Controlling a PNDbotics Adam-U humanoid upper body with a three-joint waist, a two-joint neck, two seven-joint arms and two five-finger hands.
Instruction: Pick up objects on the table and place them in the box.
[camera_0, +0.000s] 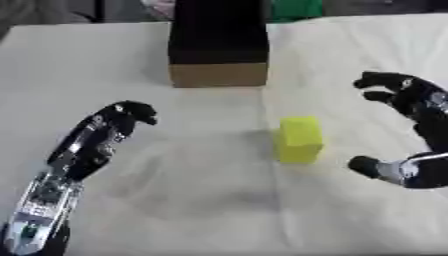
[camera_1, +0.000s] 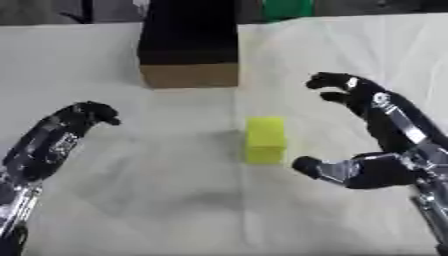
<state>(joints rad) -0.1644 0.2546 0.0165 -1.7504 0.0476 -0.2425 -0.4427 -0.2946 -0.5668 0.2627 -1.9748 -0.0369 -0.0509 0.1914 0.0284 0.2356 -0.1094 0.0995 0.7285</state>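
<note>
In the left eye view, the yellow block (camera_0: 299, 139) sat on the white table (camera_0: 175, 200) before the box (camera_0: 218, 47); the left hand (camera_0: 112, 127) hung curled, empty. In the right eye view, the right hand (camera_1: 372, 132) gaped wide just beside the block, not touching.

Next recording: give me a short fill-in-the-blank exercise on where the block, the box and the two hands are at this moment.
1. The block on the white table is ____ in colour.
2. The hand nearest the block is the robot's ____ hand.
3. The cardboard box stands ____ the block, toward the table's far edge.
4. The left hand holds ____.

Missing words: yellow; right; behind; nothing
</note>
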